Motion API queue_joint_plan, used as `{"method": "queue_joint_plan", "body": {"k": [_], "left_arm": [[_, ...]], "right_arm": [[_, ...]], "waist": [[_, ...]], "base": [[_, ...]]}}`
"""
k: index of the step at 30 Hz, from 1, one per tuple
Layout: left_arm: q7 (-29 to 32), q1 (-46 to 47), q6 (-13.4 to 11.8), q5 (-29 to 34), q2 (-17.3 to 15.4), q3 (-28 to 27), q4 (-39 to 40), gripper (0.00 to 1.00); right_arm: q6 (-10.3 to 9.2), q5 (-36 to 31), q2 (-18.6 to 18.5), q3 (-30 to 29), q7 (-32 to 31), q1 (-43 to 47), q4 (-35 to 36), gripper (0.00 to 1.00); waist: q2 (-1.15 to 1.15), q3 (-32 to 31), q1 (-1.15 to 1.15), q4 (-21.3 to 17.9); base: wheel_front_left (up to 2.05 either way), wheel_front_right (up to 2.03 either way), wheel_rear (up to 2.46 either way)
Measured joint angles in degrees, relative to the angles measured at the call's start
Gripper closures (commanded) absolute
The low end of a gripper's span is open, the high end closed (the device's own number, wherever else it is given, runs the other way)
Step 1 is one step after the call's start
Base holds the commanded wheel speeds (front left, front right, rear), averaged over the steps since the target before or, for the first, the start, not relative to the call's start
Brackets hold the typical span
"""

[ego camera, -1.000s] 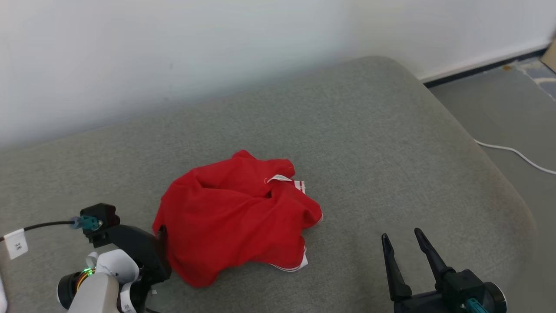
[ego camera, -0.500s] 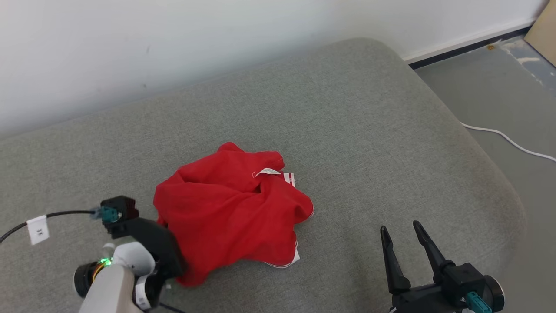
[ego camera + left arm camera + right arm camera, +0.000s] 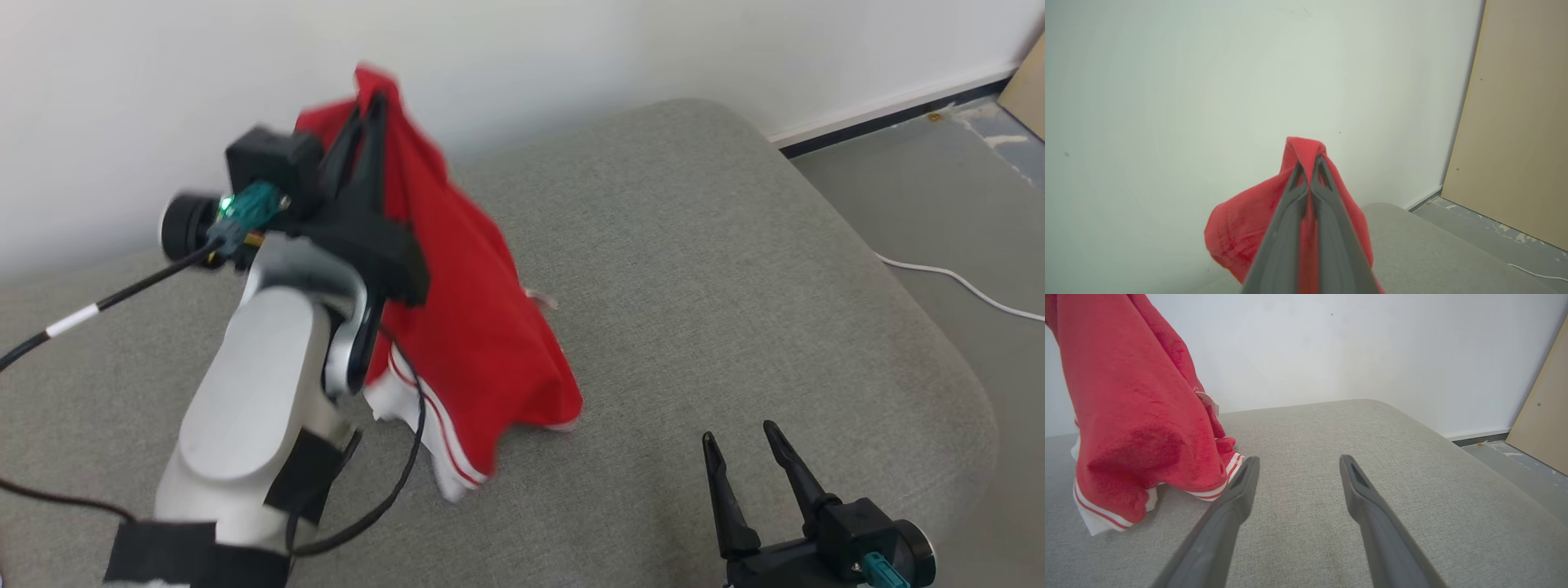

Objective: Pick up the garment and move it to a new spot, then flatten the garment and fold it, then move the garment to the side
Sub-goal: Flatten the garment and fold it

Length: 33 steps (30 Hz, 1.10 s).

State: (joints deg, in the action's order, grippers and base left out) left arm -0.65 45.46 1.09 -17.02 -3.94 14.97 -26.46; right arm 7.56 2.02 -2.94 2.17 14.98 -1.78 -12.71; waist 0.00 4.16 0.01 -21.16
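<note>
We saw the broad grey fabric cushion (image 3: pixel 735 269) beneath the red garment with white-striped hems (image 3: pixel 473 327). The garment hung lengthwise from our left pincer (image 3: pixel 371 110), clenched on its top fold, with the hems at or just above the cushion. Our right pincer (image 3: pixel 736 431), released, sat nearby to the garment's right. The small white garment tag (image 3: pixel 543 298) was too blurred to read.

Grey cushion (image 3: pixel 735 269) by a white wall (image 3: pixel 571 49). White cord (image 3: pixel 951 275) on the floor (image 3: pixel 939 188). Tan board (image 3: pixel 1515 122) by the wall.
</note>
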Motion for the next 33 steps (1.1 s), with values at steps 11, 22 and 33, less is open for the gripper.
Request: {"method": "queue_joint_plan", "body": {"k": [11,22,33], "left_arm": [[-13.5,14.7,-2.3,-7.3,1.0,9.1,-0.3,1.0],[-14.4,2.2,-7.0,-13.6,1.2,8.5,4.9,1.0],[-14.4,-27.4,-9.4,-11.9,-0.6,-8.4,7.6,0.65]], "right_arm": [[0.0,0.3,0.0,2.5,0.0,0.0,-0.8,0.0],[-0.01,1.9,0.0,0.5,0.1,-0.8,0.7,0.0],[-0.01,1.5,0.0,0.6,0.1,-1.6,1.3,0.0]], "waist": [[0.0,-1.2,0.0,-3.5],[0.0,1.3,0.0,-1.4],[0.0,4.4,-0.01,8.6]], "base": [[0.0,0.0,0.0],[0.0,0.0,0.0],[0.0,0.0,0.0]]}}
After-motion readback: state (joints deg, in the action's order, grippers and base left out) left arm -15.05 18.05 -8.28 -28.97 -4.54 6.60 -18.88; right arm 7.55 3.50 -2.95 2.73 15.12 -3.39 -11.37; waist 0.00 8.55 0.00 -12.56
